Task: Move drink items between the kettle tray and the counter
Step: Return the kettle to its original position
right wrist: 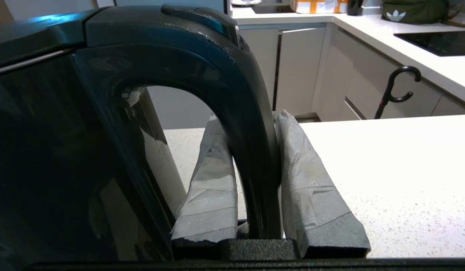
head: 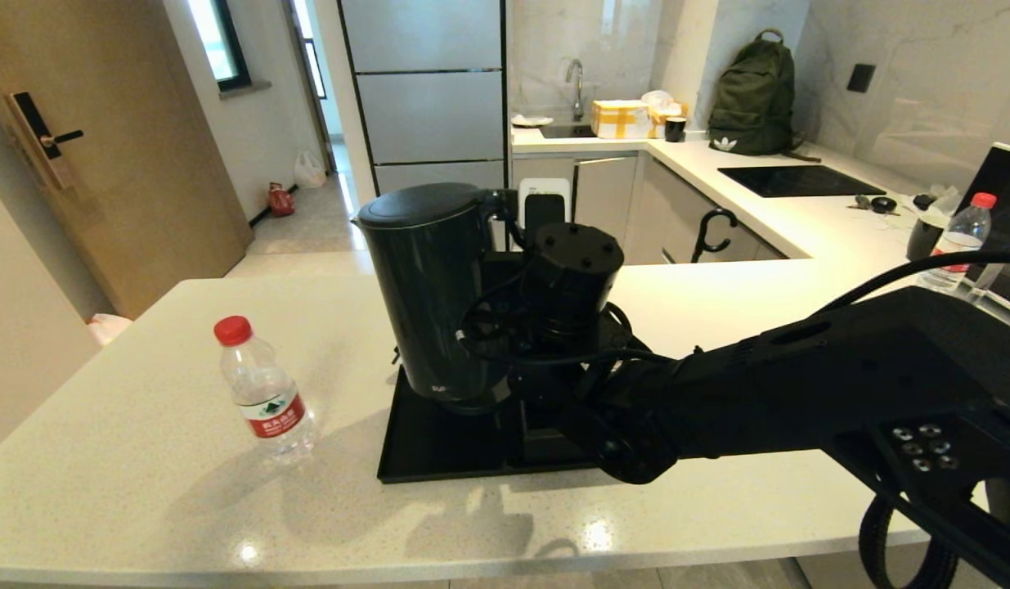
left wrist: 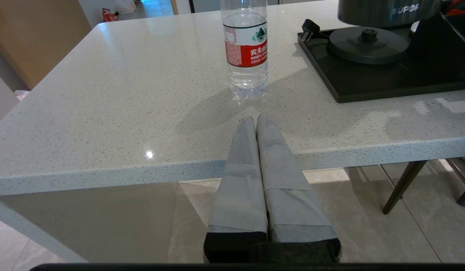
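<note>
Right gripper (right wrist: 255,177), frame centre in wrist view, is clamped on tall black plastic kettle (head: 427,286) by its upright handle; kettle hangs just above round base on flat black tray (left wrist: 368,86). Left gripper (left wrist: 256,124) pinched empty, parked near counter (left wrist: 123,94) front edge.

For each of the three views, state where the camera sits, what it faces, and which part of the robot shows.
Head: high on the robot, looking down at the counter; the right arm shows.
Left wrist: low before the counter edge, facing the water bottle; left gripper shut.
Right wrist: behind the right gripper, clamped on the kettle handle.
Shared: head and left wrist both show bottle and tray.
</note>
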You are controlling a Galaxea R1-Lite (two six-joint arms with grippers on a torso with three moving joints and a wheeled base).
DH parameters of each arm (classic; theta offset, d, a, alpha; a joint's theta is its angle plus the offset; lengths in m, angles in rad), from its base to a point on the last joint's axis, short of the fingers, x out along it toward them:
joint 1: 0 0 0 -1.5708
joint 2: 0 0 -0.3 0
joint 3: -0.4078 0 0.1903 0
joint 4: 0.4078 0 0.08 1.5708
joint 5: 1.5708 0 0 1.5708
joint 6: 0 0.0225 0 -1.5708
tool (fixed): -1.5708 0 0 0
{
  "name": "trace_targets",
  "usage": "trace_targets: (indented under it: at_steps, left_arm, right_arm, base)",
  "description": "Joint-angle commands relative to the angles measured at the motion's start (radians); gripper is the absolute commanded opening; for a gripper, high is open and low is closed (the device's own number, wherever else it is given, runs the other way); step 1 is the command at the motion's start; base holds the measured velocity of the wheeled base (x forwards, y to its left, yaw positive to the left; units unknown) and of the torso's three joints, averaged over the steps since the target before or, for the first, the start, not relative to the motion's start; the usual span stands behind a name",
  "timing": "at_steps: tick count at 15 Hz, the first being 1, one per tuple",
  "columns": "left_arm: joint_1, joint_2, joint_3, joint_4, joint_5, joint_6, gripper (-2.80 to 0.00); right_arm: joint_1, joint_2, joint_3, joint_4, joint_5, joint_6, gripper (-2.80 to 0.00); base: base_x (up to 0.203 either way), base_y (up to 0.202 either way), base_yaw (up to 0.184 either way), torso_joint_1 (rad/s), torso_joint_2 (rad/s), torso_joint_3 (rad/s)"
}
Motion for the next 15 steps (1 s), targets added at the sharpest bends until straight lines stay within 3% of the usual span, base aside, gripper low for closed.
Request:
trace_targets:
  at_steps: [1, 15]
  left_arm:
    - [0.0, 0.0, 0.0, 0.0, 0.0, 0.002, -2.8]
    - [0.0, 0.001, 0.0, 0.0, 0.0, 0.0, -2.8]
  right_arm:
    - [-0.004, 0.047, -0.033, -0.006, -0.006, -0.001, -2.8]
    - [-0.045, 0.107, -0.045, -0.027, 0.025, 0.025, -2.8]
  base:
    - [0.0, 0.0, 0.0, 0.0, 0.0, 0.0]
    - [0.0, 0.0, 0.0, 0.0, 0.0, 0.0]
